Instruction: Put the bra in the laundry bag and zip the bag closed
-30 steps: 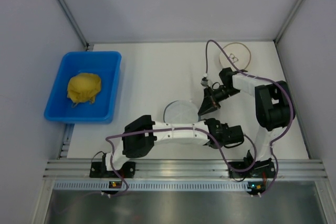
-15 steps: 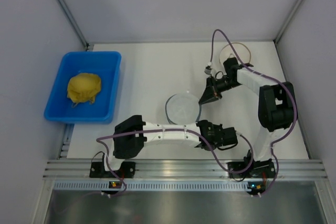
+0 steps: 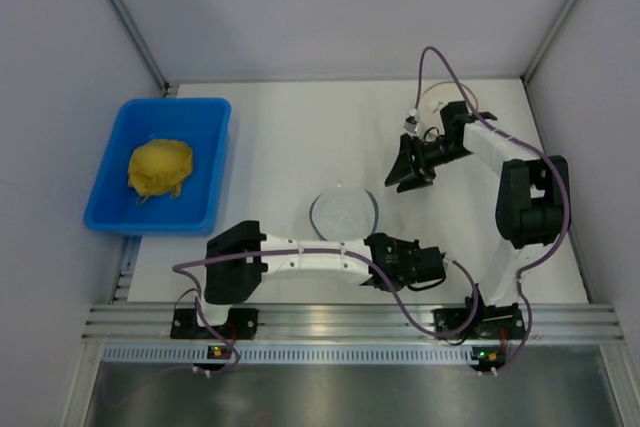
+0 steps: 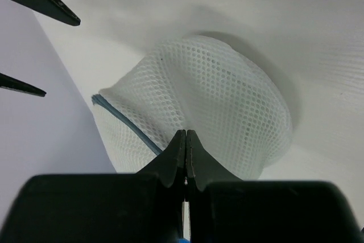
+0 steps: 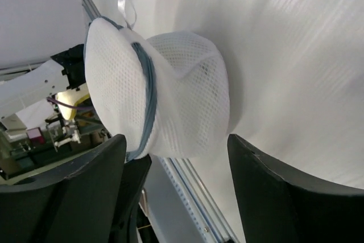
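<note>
Our left end effector [image 4: 185, 138] is pressed together on a fold of the laundry bag [image 4: 227, 95], whose mesh bulges directly ahead of its tips. Our right end effector [image 5: 176, 140] is spread wide and holds nothing. The bag sits ahead of it, clear of both fingers, with the zipper [image 5: 149, 98] facing it. We cannot make out the bra; if it is inside, the mesh hides it. The pinch grips only thin mesh, so a tug on the zipper could slip it free or drag the bag across the counter [image 5: 296, 55]. We do see a small white pull loop to aim for.
</note>
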Tool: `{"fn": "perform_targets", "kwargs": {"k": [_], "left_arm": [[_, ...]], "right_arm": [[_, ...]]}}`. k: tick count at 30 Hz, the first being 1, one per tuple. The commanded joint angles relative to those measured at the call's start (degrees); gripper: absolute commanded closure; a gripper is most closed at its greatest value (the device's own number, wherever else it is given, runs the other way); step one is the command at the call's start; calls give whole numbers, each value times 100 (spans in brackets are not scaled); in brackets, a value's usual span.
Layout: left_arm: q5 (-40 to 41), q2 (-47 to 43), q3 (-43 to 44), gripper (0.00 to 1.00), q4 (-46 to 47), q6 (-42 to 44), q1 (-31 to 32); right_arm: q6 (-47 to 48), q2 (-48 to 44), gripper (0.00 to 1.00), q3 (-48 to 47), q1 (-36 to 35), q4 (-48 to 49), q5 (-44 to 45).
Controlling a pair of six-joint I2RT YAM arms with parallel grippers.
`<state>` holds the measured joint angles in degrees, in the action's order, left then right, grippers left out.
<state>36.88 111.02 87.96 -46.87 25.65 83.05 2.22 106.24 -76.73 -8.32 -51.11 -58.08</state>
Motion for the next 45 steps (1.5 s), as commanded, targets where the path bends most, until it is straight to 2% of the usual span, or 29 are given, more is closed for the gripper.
{"fn": "perform_targets", "kwargs": {"k": [1, 2, 6, 13, 17, 20, 21, 23, 24, 26, 32, 38, 43, 44, 45], "left_arm": [[108, 7, 414, 100, 301, 142, -95], [143, 129, 589, 100, 310, 186, -122], [196, 253, 792, 100, 538, 388, -166], [188, 385, 907, 100, 653, 573, -166], [196, 411, 881, 100, 705, 643, -166], [170, 420, 889, 100, 697, 643, -166], [170, 412, 898, 100, 697, 626, -166], [144, 394, 872, 100, 697, 626, -166], [135, 385, 863, 100, 697, 626, -157], [117, 341, 810, 100, 688, 590, -148], [73, 130, 406, 100, 679, 503, 53], [30, -63, -7, 100, 671, 344, 326], [161, -99, -122, 100, 697, 353, 326], [161, -81, -87, 100, 697, 344, 309], [161, -63, -43, 100, 697, 362, 239]], "right_arm": [[524, -550, 27, -237, 58, -749, 157], [630, -577, 26, -237, 67, -1143, 209], [1034, -569, 26, 113, 41, -1682, -149], [710, -315, 26, 308, -661, -1191, -449], [710, -121, 32, 272, -899, -1173, -476], [719, -51, 46, 220, -1005, -1173, -458], [710, -42, 59, 176, -1014, -1164, -432], [684, 2, 73, 97, -1023, -1138, -406], [683, 46, 87, 62, -1023, -1129, -388], [683, 81, 100, -17, -1032, -1112, -327], [324, 125, 100, -429, -847, -681, -221], [428, 696, 100, -1395, -627, -760, -124], [385, 925, 99, -1740, -653, -865, -107], [419, 890, 76, -1714, -662, -926, -107], [446, 768, 62, -1670, -671, -970, -115]]}}
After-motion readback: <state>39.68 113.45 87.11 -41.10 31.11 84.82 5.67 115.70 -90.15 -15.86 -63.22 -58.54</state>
